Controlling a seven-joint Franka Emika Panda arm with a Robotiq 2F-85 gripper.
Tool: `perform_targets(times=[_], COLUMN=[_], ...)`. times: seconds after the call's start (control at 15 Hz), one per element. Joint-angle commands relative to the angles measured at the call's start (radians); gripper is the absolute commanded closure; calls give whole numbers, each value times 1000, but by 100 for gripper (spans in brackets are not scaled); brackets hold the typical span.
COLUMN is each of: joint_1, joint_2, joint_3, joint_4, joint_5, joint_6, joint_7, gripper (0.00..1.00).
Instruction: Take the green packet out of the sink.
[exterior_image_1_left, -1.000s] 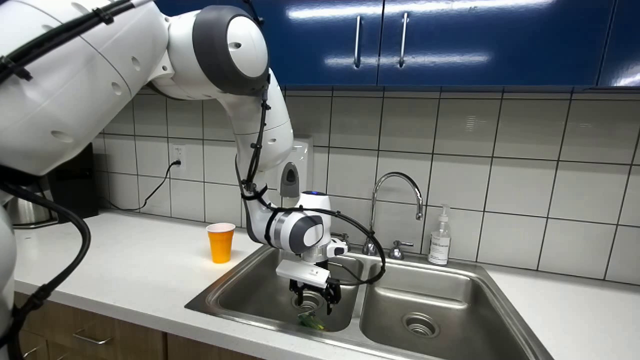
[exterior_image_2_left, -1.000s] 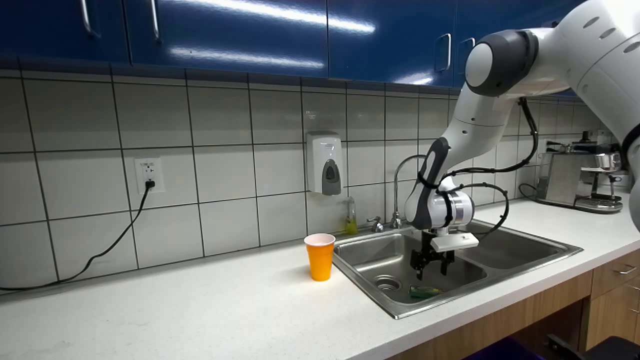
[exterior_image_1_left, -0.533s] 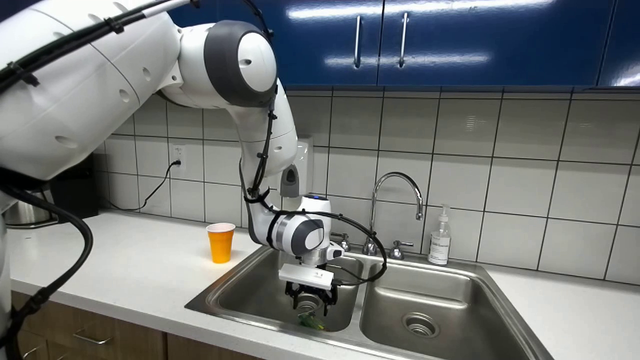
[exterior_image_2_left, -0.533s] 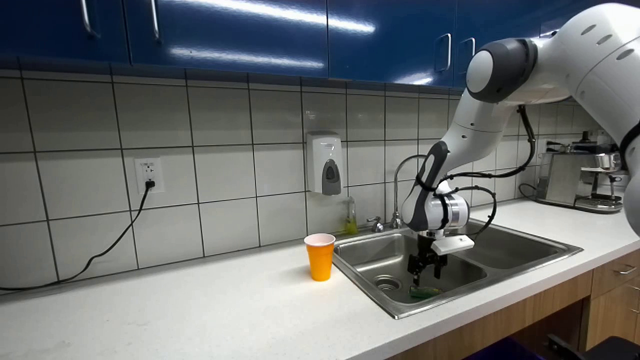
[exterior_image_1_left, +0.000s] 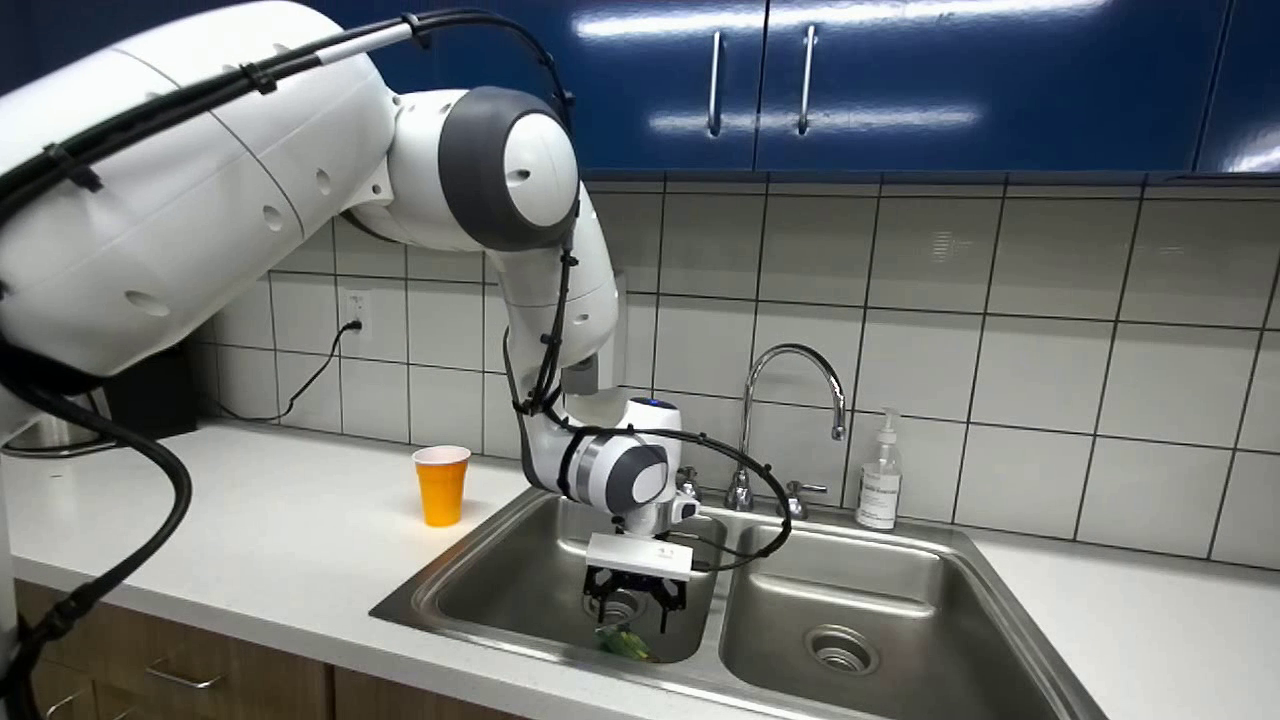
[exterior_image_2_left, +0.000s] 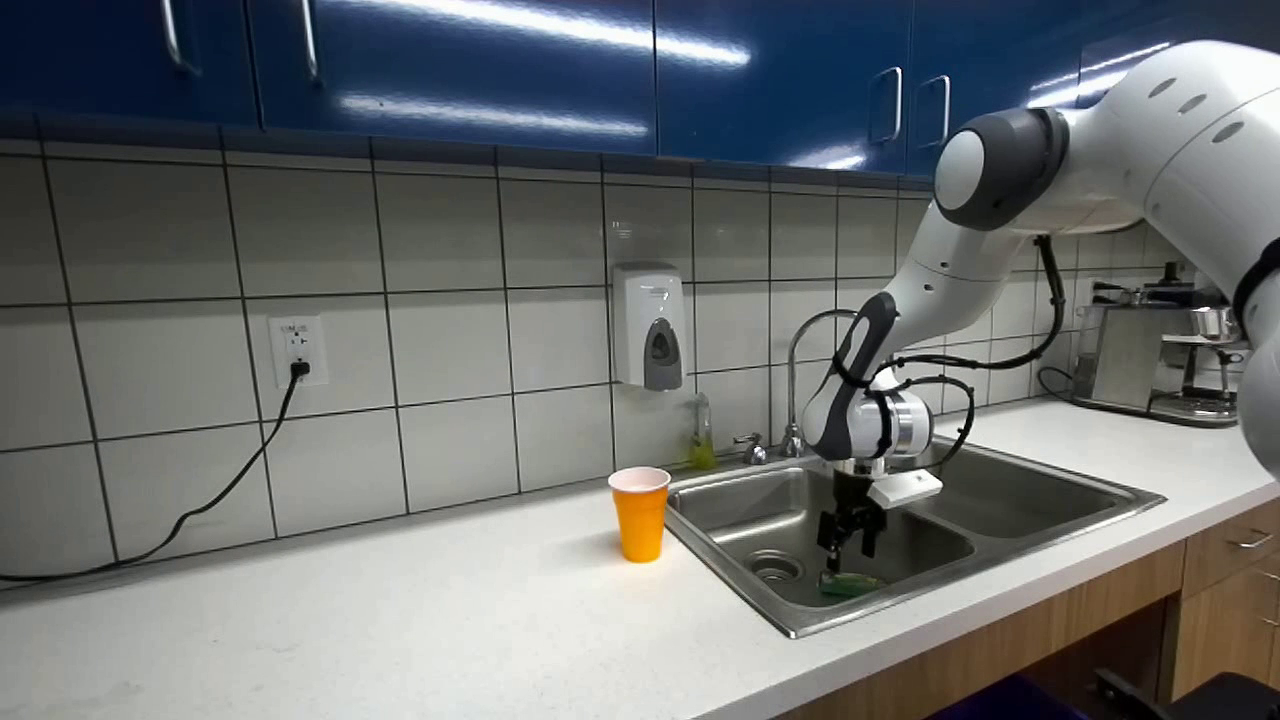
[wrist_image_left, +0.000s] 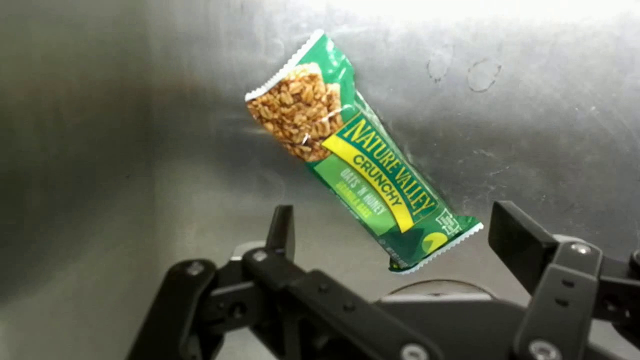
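The green packet (wrist_image_left: 365, 165), a granola bar wrapper with yellow lettering, lies flat on the floor of a basin of the steel sink (exterior_image_1_left: 712, 645). In the wrist view it runs diagonally, its lower end showing between my fingertips and its upper end lying past them. My gripper (wrist_image_left: 395, 220) stands open above it, touching nothing that I can see. In both exterior views the gripper (exterior_image_1_left: 632, 622) hangs down into the basin with the packet (exterior_image_1_left: 626, 643) just below its fingers; the packet (exterior_image_2_left: 850, 584) shows partly under the fingertips there too.
A round drain (wrist_image_left: 440, 288) is partly hidden behind the gripper. The chrome faucet (exterior_image_1_left: 790, 350) arches behind the basins. An orange cup (exterior_image_2_left: 640, 515) stands on the counter beside the sink, and a soap bottle (exterior_image_1_left: 880, 480) is at the back. Basin walls surround the gripper.
The arm has come down, and my gripper has sunk lower into the basin and turned somewhat over the packet. The packet has not moved.
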Motion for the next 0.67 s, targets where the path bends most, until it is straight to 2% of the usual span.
perform_targets(times=[0.0,0.6], joint_1=[-27,-23], joint_2=[38,52], joint_3=[16,-3], joint_4=[82,120], joint_5=[-43,-65], joint_6=[-75,-148], joint_7=[-68,-174], gripper=[0,0])
